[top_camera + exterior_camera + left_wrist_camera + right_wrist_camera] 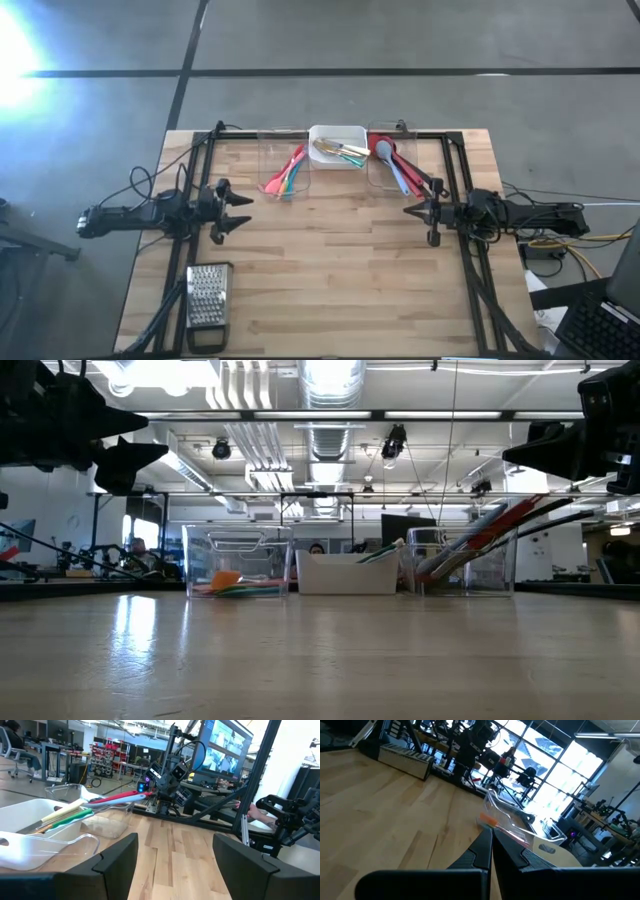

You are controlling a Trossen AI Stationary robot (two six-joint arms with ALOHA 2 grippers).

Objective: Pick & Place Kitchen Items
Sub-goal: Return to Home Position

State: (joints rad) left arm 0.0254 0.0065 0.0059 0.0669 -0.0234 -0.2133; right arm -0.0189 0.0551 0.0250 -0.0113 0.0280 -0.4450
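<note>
Now your utensils (340, 150) all lie in the far bins (337, 128). Left claw (244, 211) hangs apart, right claw (408, 210) pinched together, both empty. Watch the handles (428, 182) jutting beside the right claw: a careless swing could snag them.

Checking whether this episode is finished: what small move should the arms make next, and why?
Probably only park: draw the left gripper and right gripper back to rest. The visible utensils sit in the left clear bin, the white bin and the right clear bin; only the grater lies loose on the table, and neither gripper holds anything.
</note>
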